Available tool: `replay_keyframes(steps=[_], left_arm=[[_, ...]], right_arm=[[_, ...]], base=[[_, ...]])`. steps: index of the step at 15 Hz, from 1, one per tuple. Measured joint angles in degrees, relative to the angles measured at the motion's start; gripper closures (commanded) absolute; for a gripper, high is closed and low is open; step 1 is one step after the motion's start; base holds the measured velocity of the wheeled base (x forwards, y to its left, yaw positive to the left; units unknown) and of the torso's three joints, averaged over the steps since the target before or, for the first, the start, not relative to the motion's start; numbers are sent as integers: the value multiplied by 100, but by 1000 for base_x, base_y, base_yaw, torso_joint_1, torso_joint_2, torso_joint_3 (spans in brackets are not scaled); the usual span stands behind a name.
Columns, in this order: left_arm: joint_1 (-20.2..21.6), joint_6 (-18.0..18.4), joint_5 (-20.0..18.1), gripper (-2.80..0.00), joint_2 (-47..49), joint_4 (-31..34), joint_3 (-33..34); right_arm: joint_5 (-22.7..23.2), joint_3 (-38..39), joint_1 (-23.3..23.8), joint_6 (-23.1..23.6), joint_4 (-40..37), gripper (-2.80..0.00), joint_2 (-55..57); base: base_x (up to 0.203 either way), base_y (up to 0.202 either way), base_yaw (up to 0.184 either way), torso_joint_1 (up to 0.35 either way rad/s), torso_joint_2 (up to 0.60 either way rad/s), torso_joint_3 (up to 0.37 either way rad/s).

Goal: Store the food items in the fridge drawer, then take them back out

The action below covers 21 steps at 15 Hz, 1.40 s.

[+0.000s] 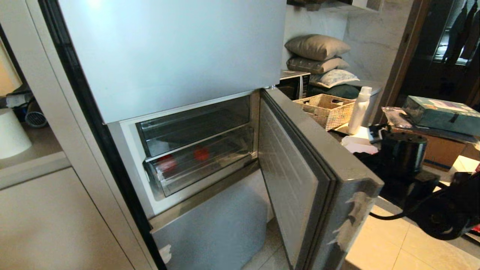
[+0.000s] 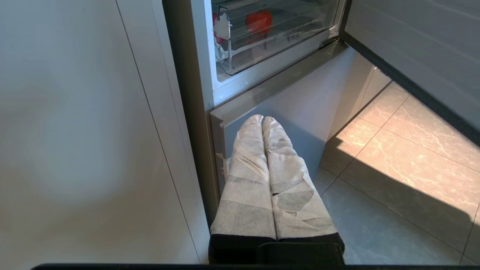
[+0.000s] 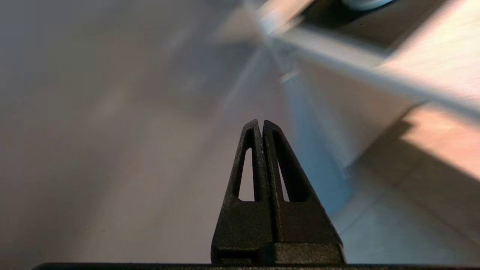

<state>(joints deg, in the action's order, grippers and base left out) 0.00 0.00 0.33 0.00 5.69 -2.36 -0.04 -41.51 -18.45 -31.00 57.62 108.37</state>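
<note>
Inside the fridge drawer (image 1: 210, 168), both red food items (image 1: 201, 153) sit behind its clear front wall, well above and ahead of the left gripper (image 2: 262, 120), which hangs clenched and empty near the lower panel. The right gripper (image 3: 261, 123), pressed shut and empty, seems aimed at the open door (image 1: 296, 176); striking it looks the main risk.

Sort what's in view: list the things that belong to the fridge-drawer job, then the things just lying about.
Job:
- two red food items, inside the drawer
- clear fridge drawer, pushed in
- open fridge door
- right gripper, shut, empty
- left gripper, shut, parked low by the fridge

Lying about:
- wicker basket
- white bottle
- stacked pillows
- cardboard box
</note>
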Motion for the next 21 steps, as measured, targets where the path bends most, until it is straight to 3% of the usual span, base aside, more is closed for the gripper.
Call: replay_keyframes(steps=[3,8,13,18,21], left_arm=[[0,0,0,0,0,0,0],[0,0,0,0,0,0,0],[0,0,-2,0,0,-1,0],[0,0,0,0,0,-2,0],[0,0,-2,0,0,0,0]], right_arm=[[-192,-539,-740,119,-13,0,402],[-401,-2116,-1709,827,-57,0,1496],[123,-4377,-1909,1116,138,0,2938],[420,-4498,-1970,1174,634,0,3185],[1019,-4767,-1962,1164,600,0,3215]], base=[[0,0,0,0,0,0],[0,0,0,0,0,0],[0,0,0,0,0,0],[0,0,0,0,0,0],[0,0,0,0,0,0]])
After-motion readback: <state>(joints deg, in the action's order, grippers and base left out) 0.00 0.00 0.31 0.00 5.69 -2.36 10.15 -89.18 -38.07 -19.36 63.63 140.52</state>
